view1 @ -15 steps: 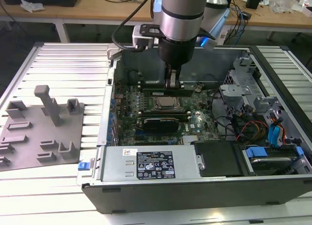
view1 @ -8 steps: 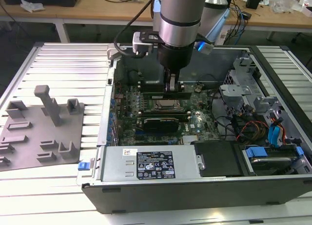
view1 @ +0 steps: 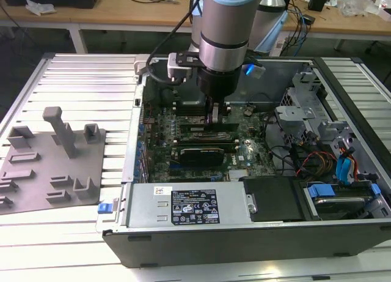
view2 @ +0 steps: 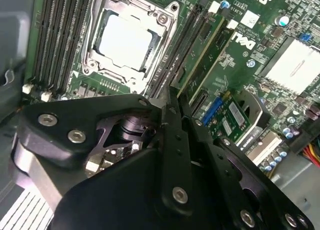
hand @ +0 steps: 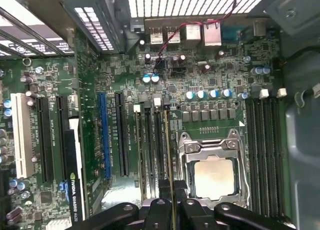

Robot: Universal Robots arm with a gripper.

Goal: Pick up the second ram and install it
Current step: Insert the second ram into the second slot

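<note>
Here, the slatted metal surface (view1: 79, 80) carries an open computer case (view1: 244, 233) lying on its side, with a grey fixture plate (view1: 49, 166) with upright posts beside it on the exterior view's left. Inside the case, the green motherboard (view1: 183, 141) lies flat under the arm. The silver robot arm (view1: 226, 25) comes straight down from above, wrist vertical, its black hand (view1: 217, 118) lowered into the case over the long black memory sockets (hand: 150, 140) beside the processor (hand: 215, 177).

In the first wrist view, the hand (hand: 172, 210) has its two fingers (hand: 161, 210) pressed close on a thin green edge, the second ram (hand: 172, 182), which stands upright on its long side in line with a socket next to the processor socket frame. In the second wrist view, the hand (view2: 175, 125) shows the same narrow grip, fingers (view2: 170, 135) closed together on the stick. Whether the second ram is fully seated in the socket cannot be told.

Another memory stick (view2: 210, 45) already stands in a neighbouring socket. A graphics card (hand: 75, 180) sits in an expansion slot well apart from the hand.
</note>
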